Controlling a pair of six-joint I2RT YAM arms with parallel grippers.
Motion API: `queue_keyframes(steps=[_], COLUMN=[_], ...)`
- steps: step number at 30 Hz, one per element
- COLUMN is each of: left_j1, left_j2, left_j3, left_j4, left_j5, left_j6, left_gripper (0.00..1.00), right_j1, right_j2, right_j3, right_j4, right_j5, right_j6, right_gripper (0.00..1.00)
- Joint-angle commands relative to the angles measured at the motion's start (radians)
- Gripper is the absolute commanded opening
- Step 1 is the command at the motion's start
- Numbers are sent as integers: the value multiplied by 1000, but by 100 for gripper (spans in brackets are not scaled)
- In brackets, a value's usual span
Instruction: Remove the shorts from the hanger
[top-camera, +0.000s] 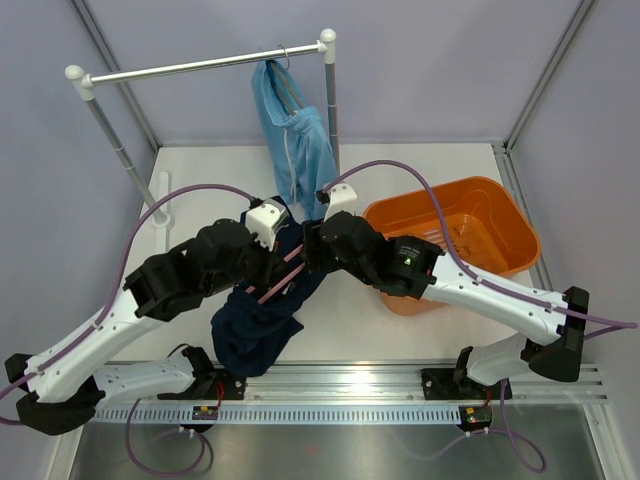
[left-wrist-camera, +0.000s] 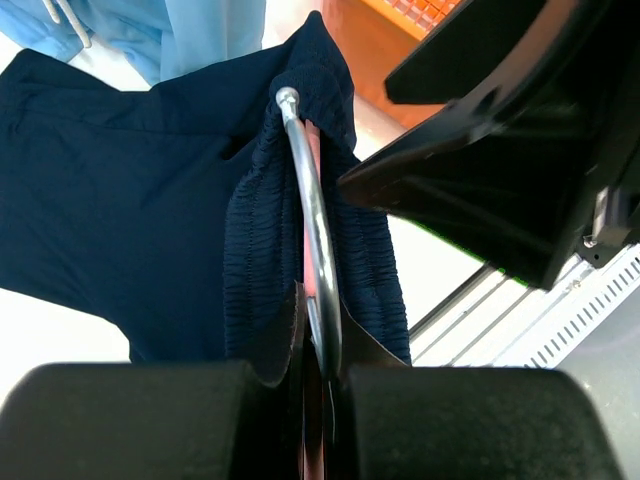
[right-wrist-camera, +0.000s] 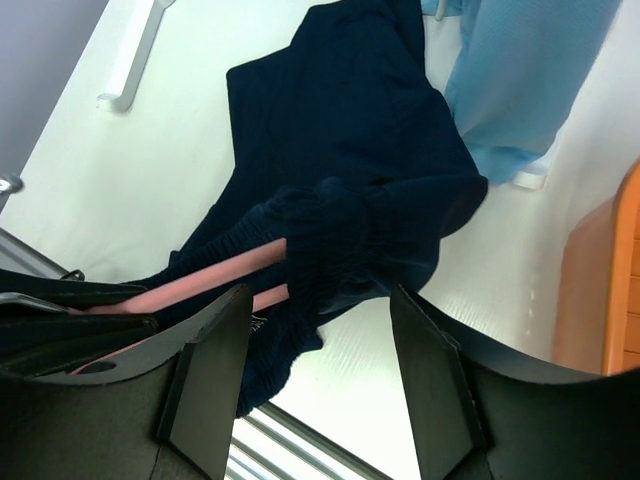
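Close up, the left fingers (left-wrist-camera: 200, 420) are pressed together on the hanger (left-wrist-camera: 313, 230), pinching its metal hook and pink bar between them. The overhead view hides this grip behind the arms. The right fingers (right-wrist-camera: 210, 370) stand wide apart and hold nothing, with the gathered waistband of the navy shorts (right-wrist-camera: 340, 150) bunched on the pink bar just beyond their tips. From above, the navy shorts trail from between the two arms down onto the table (top-camera: 390, 330). Only that view shows the rail (top-camera: 200, 66), the light blue shorts (top-camera: 295, 130) hanging from it, and the whole orange basket (top-camera: 480, 215) at the right.
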Motion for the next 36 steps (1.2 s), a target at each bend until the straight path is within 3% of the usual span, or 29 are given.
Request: queue_keyframes(steps=[1, 5, 16, 21, 26, 36], left_j1=[-10, -15, -16, -16, -16, -16], left_j2=[-1, -9, -42, -61, -79, -168], left_j3=[34, 37, 45, 50, 41, 1], left_j4=[80, 76, 33, 10, -29, -41], left_j5=[-5, -10, -31, -19, -2, 134], left_j6=[4, 4, 1, 6, 13, 36], left_gripper=[0, 0, 0, 0, 0, 0], right_j1=[20, 22, 22, 20, 13, -99], right_j2=[40, 64, 70, 78, 83, 81], right_j3=[62, 69, 69, 89, 138, 141], right_j4=[-2, -25, -62, -93, -151, -169], right_j5=[52, 82, 153, 223, 309, 309], right_j6=[-9, 0, 16, 22, 17, 6], right_gripper=[64, 60, 29, 0, 0, 0])
